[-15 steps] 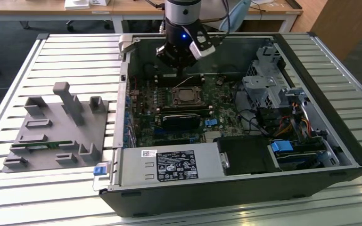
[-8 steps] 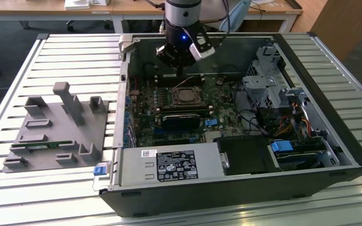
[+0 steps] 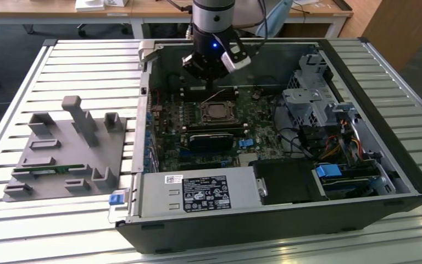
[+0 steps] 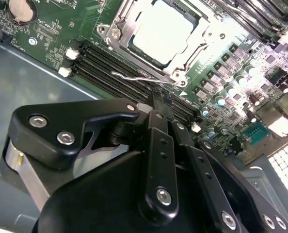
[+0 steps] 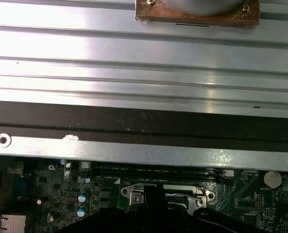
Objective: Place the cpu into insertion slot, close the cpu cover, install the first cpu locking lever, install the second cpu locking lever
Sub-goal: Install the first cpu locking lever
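The cpu (image 4: 161, 31) lies flat in the insertion slot (image 3: 215, 111) on the green board, its dull silver top showing. The cpu cover (image 4: 116, 35), a silver frame, lies down around it. A thin wire locking lever (image 4: 139, 76) stands raised at a slant from the socket edge beside the long black memory slots (image 4: 110, 73); the first wrist view shows it too (image 5: 183, 196). My gripper (image 4: 157, 101) hangs just off that edge, over the memory slots, fingers together and nothing seen between them. In the exterior view the gripper (image 3: 211, 82) stands behind the socket, inside the case.
The open computer case (image 3: 387, 126) lies on a slatted metal table. Drive cages and cables (image 3: 314, 104) fill the exterior view's right. A power supply (image 3: 196, 193) sits at the front, and a black card (image 3: 212, 137) stands in front of the socket. A grey fixture (image 3: 64, 148) rests on the exterior view's left.
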Robot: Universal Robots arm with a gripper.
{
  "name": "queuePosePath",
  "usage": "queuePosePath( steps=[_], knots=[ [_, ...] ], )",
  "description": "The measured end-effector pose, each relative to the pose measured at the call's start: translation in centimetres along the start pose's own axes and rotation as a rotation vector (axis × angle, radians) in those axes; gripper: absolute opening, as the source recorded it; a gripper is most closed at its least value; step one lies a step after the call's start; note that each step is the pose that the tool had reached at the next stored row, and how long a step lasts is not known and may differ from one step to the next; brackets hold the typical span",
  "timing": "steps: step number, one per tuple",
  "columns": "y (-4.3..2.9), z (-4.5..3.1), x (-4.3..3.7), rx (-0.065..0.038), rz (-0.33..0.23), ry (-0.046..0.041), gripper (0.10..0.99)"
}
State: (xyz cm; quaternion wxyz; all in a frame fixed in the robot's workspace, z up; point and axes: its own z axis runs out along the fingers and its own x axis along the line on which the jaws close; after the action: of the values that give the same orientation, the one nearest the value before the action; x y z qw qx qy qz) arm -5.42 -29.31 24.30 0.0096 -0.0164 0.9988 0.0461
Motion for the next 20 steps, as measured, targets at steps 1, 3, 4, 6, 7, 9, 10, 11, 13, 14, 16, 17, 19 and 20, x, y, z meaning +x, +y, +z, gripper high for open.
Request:
queuePosePath(
  steps=[1, 3, 4, 6, 7, 9, 10, 11, 13, 14, 16, 17, 19, 20],
  knots=[
    [-0.01, 0.09, 0.0, 0.0, 0.0, 0.0, 0.106],
    [-0.03, 0.31, 0.01, 0.0, 0.0, 0.0001, 0.106],
    [-0.05, 0.47, -0.02, 0.0, -0.001, 0.0002, 0.106],
    [-0.07, 0.77, -0.06, 0.0, -0.004, 0.0003, 0.106],
    [-0.08, 0.85, -0.11, 0.0, -0.007, 0.0006, 0.106],
    [-0.1, 0.98, -0.33, -0.003, -0.008, 0.001, 0.106],
    [-0.11, 1.02, -0.53, -0.005, -0.008, 0.0014, 0.106],
    [-0.12, 1.07, -0.67, -0.005, -0.008, 0.0015, 0.106],
    [-0.12, 1.18, -0.85, -0.006, -0.008, 0.0015, 0.106],
    [-0.13, 1.26, -0.9, -0.005, -0.008, 0.0016, 0.106],
    [-0.13, 1.42, -1.04, -0.005, -0.008, 0.0023, 0.106],
    [-0.13, 1.49, -1.12, -0.005, -0.008, 0.0026, 0.106],
    [-0.11, 1.58, -1.31, -0.005, -0.008, 0.003, 0.106],
    [-0.09, 1.61, -1.41, -0.005, -0.007, 0.0031, 0.106]
  ],
)
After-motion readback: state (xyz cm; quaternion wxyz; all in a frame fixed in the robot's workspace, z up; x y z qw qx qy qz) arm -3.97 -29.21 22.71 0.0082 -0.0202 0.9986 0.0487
